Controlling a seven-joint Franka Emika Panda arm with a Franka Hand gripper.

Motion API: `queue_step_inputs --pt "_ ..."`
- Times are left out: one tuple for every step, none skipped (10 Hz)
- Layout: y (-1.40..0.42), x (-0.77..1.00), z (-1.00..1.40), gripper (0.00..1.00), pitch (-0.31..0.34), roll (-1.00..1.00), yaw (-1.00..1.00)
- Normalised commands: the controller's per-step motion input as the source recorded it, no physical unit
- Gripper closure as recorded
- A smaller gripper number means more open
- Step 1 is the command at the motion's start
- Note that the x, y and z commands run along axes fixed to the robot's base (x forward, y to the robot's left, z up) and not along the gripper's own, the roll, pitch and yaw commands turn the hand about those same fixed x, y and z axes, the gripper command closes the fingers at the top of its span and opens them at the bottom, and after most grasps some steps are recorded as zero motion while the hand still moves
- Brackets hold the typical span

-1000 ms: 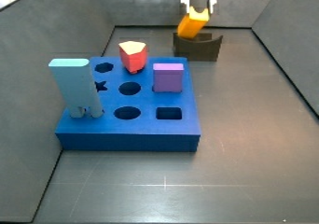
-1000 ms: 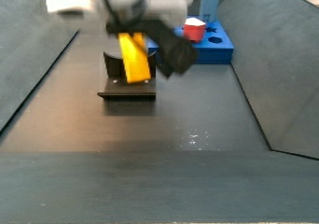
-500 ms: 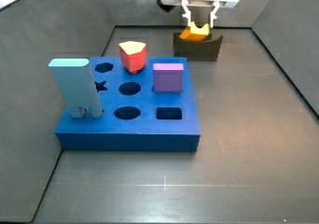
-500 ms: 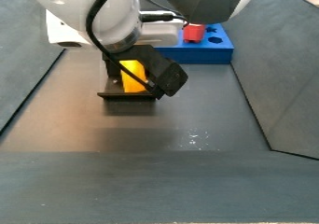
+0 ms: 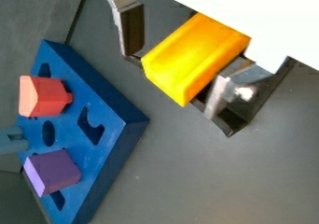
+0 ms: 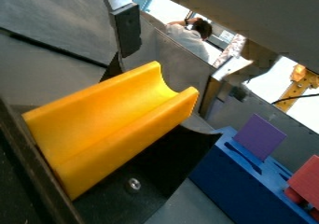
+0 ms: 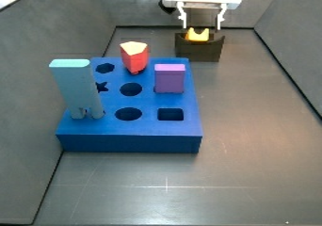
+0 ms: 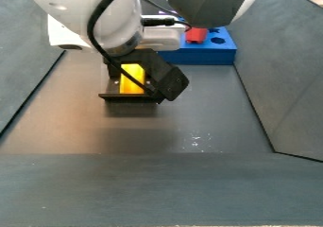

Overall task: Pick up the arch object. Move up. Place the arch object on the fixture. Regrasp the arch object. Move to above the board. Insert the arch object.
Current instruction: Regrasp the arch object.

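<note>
Your claw point(image 7: 199, 26) sits low over the holder point(image 7: 201, 47) at the far end of the tabletop point(image 7: 239, 145), well apart from the blue board point(image 7: 126, 126). The yellow arch block point(image 7: 198, 33) is down inside the holder; in a side view point(image 8: 132, 78) you can see it lying between the raised sides, half hidden by the arm.

In both wrist views the silver fingers point(image 5: 130, 27) stand on either side of the block point(image 5: 189, 56). A finger point(image 6: 126, 27) looks slightly off the yellow face point(image 6: 106, 123), so the claw seems spread or just loosening, but you cannot tell for sure whether the pads still touch it.

As far as progress goes, you can judge the pick-up, the lift and the placing on the holder as done or finishing right now. What is left is the regrasp, the carry to above the board, and the insertion.

On the board, the red block point(image 7: 134, 56), the purple block point(image 7: 170, 77) and the tall light-blue block point(image 7: 75, 88) stand upright, while several holes remain free. Which hole suits the arch you can read from the first wrist view: the one with the rounded notch
</note>
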Motion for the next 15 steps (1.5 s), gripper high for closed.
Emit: queue_step_inputs --pt "0.00 0.00 1.00 0.00 -0.008 -0.01 0.02" --pt "0.01 -0.01 1.00 0.00 0.003 0.00 0.03" --pt "0.01 -0.03 1.00 0.00 0.014 0.01 0.04" --pt "0.00 -0.03 1.00 0.00 0.030 0.03 0.04" --pt "0.00 -0.04 1.00 0.00 0.058 0.05 0.03" --pt "0.01 -0.04 0.87 0.00 0.079 0.05 0.02" --pt "0.01 -0.03 0.70 0.00 0.095 0.05 0.01" --pt "0.00 -0.03 0.45 0.00 0.099 0.05 -0.01" --pt "0.01 -0.03 0.27 0.00 0.096 0.04 -0.02" --pt "-0.74 -0.08 0.39 0.00 0.071 1.00 0.02" --pt "-0.70 -0.07 0.30 0.00 0.067 1.00 0.02" --pt "-0.57 -0.08 0.21 0.00 0.058 1.00 0.01" --pt "-0.42 -0.09 0.10 0.00 0.050 1.00 0.01" --pt "-0.25 -0.08 0.06 0.00 0.046 1.00 0.01" --pt "-0.07 -0.05 0.04 0.00 0.046 1.00 0.01"
